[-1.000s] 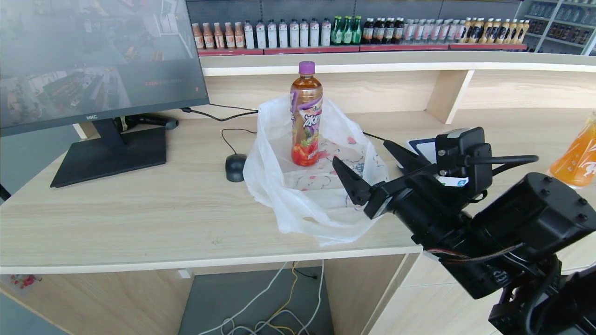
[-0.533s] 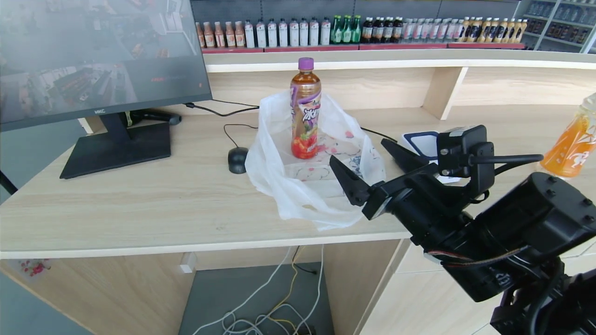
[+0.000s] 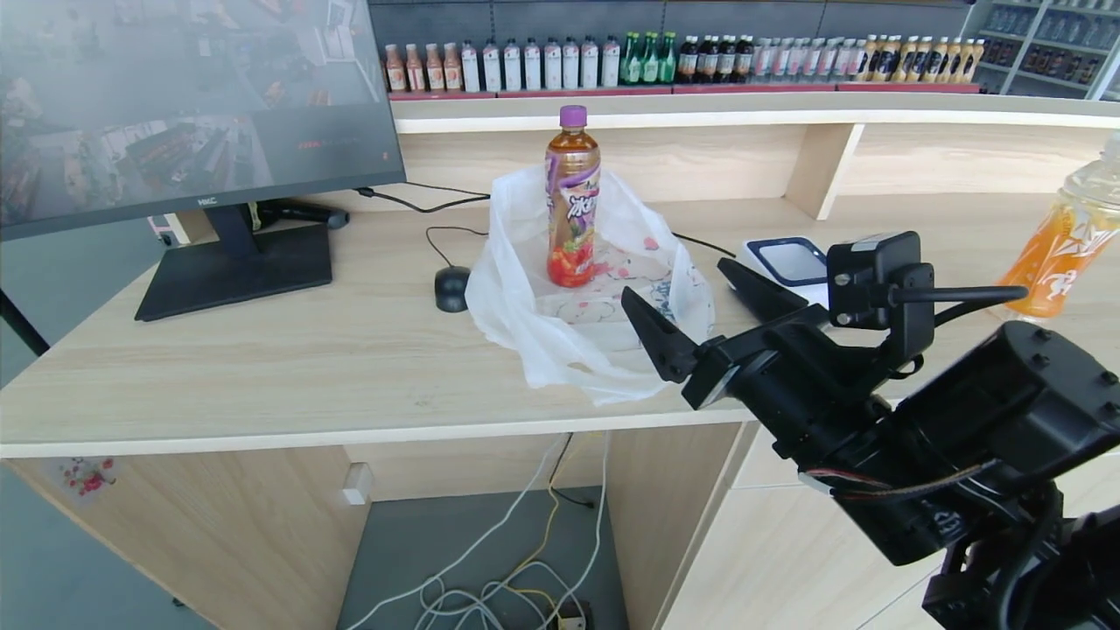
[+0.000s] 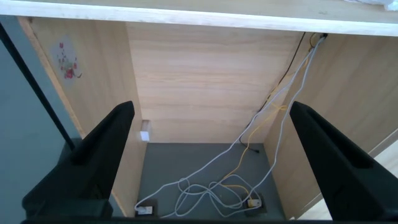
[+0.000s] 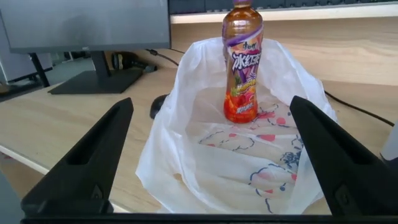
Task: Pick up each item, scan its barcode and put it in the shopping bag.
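**Head view.** Tea bottle (image 3: pixel 573 210) stands upright inside shopping bag (image 3: pixel 534 341). The bag mouth is spread wide on the surface (image 3: pixel 262 367), so items can drop in w/o snagging. Item 1 is judged bagged. Right gripper (image 3: pixel 678 284) hovers just beside the bag's right edge, jaws apart and empty, i.e. free for the next pick. Orange bottle (image 3: pixel 1063 245) stands at far right, well apart from the bag, and is prob. item 2. Scanner (image 3: pixel 787 261) lies between bag and orange bottle, window up, so a barcode can pass over it en route to the bag.

**Left wrist view.** Left gripper (image 4: pixel 211 109) has jaws apart and holds nothing. It hangs above and out past the surface edge, facing cables (image 4: pixel 249 180) in the recess. It is likely parked there to leave the right arm room.

**Right wrist view.** The 2 fingers of the right gripper frame the bag. Tea bottle sits toward the bag's far side, leaving the near part free for item 2.
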Robot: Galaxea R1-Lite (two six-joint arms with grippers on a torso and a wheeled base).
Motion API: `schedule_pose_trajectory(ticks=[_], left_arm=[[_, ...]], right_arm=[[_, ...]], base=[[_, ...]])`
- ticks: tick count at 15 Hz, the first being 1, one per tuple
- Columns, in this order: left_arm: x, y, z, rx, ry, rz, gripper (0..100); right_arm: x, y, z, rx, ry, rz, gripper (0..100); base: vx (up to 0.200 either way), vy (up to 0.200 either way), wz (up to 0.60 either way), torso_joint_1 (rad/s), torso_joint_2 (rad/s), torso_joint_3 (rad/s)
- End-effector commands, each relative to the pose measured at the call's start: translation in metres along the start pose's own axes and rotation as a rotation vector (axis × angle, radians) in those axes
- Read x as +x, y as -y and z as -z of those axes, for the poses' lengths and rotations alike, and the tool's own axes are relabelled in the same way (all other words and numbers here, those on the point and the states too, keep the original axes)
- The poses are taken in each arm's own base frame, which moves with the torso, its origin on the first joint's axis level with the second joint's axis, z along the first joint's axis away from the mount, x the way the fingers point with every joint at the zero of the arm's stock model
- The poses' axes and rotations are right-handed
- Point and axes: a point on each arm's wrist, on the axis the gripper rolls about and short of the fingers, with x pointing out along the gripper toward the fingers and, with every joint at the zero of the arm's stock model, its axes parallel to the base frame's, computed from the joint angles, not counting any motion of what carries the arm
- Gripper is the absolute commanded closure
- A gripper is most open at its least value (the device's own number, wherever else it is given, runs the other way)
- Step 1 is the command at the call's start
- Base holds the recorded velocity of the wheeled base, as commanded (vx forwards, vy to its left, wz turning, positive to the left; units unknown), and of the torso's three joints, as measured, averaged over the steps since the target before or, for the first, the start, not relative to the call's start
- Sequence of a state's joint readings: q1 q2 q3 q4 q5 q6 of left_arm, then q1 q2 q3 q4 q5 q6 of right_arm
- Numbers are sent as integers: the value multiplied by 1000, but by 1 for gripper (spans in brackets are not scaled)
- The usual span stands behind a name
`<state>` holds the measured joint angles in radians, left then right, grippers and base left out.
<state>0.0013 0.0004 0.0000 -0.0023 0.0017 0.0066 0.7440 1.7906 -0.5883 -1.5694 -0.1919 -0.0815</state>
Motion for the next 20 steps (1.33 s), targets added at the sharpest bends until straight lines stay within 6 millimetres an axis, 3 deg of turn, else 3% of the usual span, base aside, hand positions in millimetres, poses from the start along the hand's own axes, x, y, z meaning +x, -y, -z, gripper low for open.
schedule_pose_trajectory(ticks=[1,20], left_arm=[[0,0,0,0,1,0,0],[0,0,0,-8,1,0,0]], right_arm=[[0,0,2,-1,-5,-1,0],[2,2,-6,36,21,98,0]], base=[[0,-200,0,7,7,7],[0,-200,0,1,4,2]])
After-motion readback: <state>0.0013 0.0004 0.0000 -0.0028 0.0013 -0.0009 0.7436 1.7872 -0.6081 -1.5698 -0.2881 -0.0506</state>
